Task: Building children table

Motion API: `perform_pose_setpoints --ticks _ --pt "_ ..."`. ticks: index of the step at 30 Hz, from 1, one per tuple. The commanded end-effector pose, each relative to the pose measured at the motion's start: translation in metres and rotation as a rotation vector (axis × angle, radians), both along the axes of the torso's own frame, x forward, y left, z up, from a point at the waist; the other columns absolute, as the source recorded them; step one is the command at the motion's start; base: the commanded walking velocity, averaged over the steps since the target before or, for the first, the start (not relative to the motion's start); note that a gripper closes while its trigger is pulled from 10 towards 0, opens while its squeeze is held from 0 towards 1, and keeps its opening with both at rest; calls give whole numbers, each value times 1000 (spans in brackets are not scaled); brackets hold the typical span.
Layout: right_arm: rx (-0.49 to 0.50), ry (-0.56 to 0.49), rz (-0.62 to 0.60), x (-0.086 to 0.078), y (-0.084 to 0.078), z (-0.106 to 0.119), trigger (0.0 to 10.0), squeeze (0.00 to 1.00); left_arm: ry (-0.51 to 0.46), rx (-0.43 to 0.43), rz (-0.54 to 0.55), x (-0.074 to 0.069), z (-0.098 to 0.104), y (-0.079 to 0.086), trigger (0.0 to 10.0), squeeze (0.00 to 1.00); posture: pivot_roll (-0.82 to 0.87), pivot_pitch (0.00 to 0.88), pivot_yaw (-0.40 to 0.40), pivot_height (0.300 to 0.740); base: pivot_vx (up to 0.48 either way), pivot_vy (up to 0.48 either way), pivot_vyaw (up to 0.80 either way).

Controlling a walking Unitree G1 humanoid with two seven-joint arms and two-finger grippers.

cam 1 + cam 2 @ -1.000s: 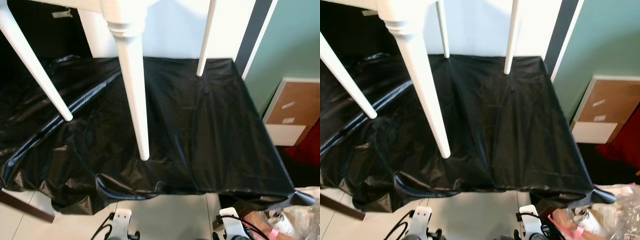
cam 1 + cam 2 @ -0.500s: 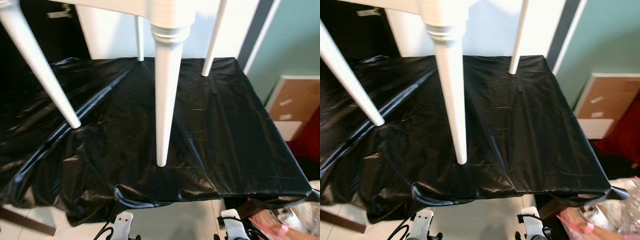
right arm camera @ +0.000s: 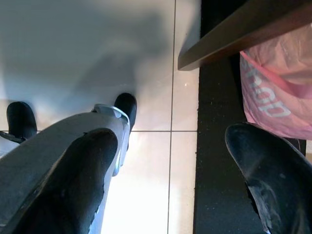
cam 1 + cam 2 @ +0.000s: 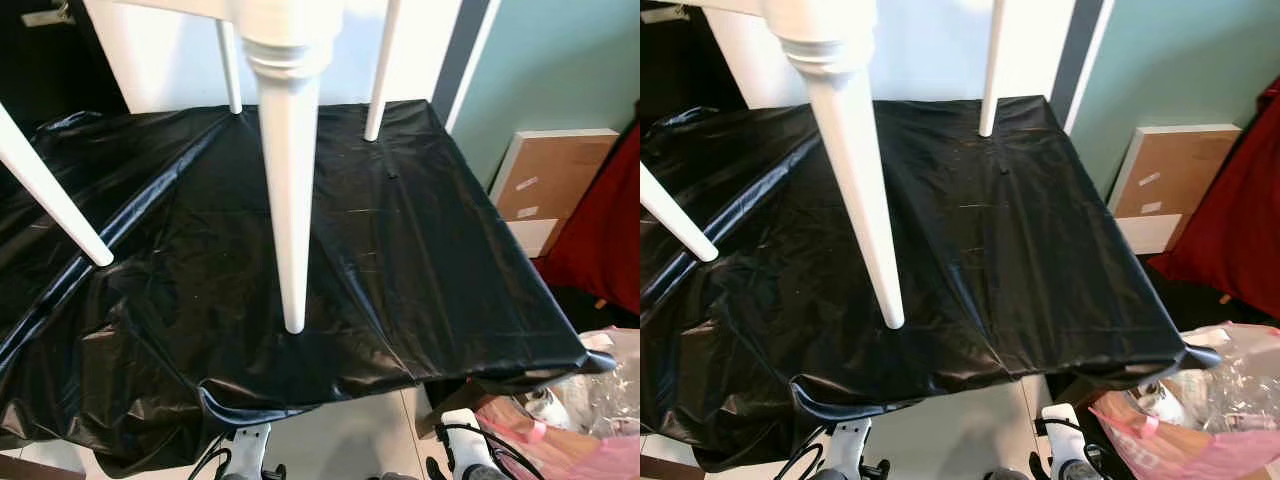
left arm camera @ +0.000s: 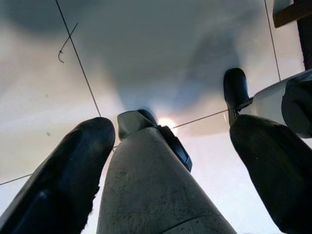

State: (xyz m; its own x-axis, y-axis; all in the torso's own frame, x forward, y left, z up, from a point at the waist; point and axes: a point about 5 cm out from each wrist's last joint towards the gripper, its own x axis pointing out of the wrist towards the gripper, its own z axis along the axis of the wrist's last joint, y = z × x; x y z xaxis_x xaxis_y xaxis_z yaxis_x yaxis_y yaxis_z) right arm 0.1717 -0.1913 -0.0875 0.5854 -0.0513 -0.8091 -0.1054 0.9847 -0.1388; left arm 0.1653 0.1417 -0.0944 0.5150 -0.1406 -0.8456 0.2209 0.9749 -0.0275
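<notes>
A white children's table stands on a black plastic sheet, seen from above. Its nearest turned leg comes down in the middle of the sheet. Another leg slants at the left, and two thin far legs stand by the white wall. Both arms hang low at the bottom edge. In the left wrist view my left gripper is open, pointing down at the tiled floor beside my own grey leg. My right gripper is open too, above pale tiles, holding nothing.
A brown board in a white frame leans on the teal wall at the right, with red cloth beside it. A pink and clear plastic bag lies at the sheet's near right corner. A dark wooden edge runs beside it.
The whole picture has shifted, so the camera has moved: more of the right side with the board and red cloth shows now. The table looks unmoved, but both arms have moved a little.
</notes>
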Motion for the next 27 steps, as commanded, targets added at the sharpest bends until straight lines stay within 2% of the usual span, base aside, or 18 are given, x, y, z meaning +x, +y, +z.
perform_pose_setpoints --ticks 1,5,21,27 --pt "1 31 -13 -8 -2 -3 10000 0 56 -4 -23 -12 -5 -2 10000 0 8 48 -33 740 0 0 0" --pt "3 31 -17 -7 -2 -3 10000 0 54 -4 -27 -11 -5 -4 10000 0 7 47 -33 740 0 -66 0" --pt "1 33 -16 -8 -3 -4 10000 0 53 1 -26 -11 -5 0 10000 0 4 29 -31 740 0 -333 0" --pt "-5 39 -6 -10 -2 -4 10000 0 57 -7 -1 -13 -6 1 10000 0 2 23 -31 740 0 0 0"
